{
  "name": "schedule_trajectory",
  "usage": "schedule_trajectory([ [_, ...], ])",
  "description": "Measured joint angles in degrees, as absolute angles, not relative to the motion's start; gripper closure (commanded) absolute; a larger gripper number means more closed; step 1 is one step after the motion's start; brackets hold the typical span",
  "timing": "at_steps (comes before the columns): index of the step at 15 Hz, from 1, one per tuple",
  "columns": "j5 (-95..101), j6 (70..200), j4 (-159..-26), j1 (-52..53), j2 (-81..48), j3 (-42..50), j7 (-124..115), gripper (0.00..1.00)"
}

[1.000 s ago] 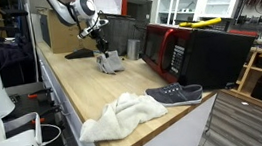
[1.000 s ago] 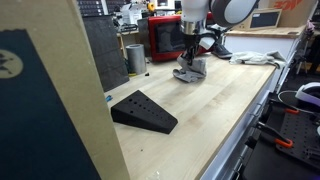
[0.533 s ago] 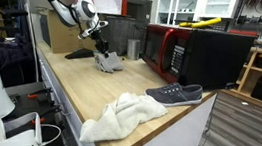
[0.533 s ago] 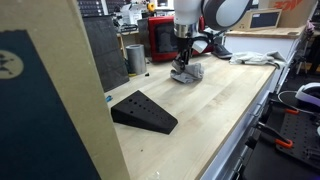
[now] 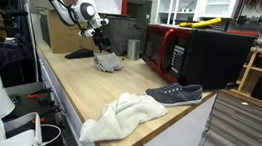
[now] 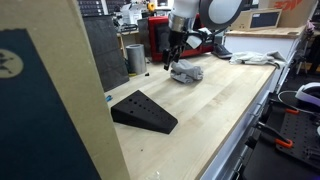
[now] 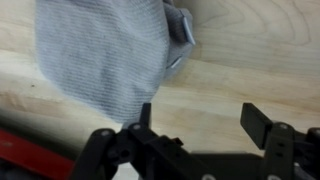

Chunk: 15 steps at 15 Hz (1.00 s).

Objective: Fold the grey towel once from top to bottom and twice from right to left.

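We see the bunched, soft-fabric grey towel (image 6: 187, 72) lying in a small heap toward the far end of the long, light wooden worktop (image 6: 210, 120), in front of the boxy red microwave (image 6: 160, 38). In both exterior views it is crumpled rather than spread flat. The robot's black two-fingered gripper (image 6: 168, 61) hangs just over the worktop beside the towel, on its left in an exterior view, and from there we cannot tell whether it touches the cloth. In the wrist view the gripper (image 7: 200, 125) is spread wide, its two dark fingers (image 7: 256, 122) well apart with only bare wood between them, and it holds nothing. The grey towel fills the upper left of that view, with a turned-over edge and a seam showing at its right side, and its lower edge comes close to the left finger. Nearer to us, well apart from the grey towel, a rumpled white cloth (image 5: 123, 115) lies at the near edge of the worktop with a dark low shoe (image 5: 175, 95) just beside it on the right. In an exterior view a matt black wedge-shaped block (image 6: 143, 111) sits on the near left part of the worktop, and a plain cylindrical metal cup (image 6: 135, 57) stands upright at the far left, near the red microwave.
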<state>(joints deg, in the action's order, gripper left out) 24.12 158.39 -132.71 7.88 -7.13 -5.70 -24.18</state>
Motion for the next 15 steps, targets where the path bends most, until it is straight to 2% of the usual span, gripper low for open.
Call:
schedule_trajectory([
  [4, 8.43, 160.36, -133.72, 7.40, -5.36, -6.04, -11.27, 0.00],
  [5, 6.01, 160.24, -134.25, 6.99, -4.24, -6.01, -9.41, 0.18],
  [11, 2.83, 157.39, -138.65, 3.45, 4.18, -2.99, -4.82, 0.65],
  [15, 2.64, 157.15, -140.63, 1.13, 5.32, -0.29, -2.48, 0.95],
])
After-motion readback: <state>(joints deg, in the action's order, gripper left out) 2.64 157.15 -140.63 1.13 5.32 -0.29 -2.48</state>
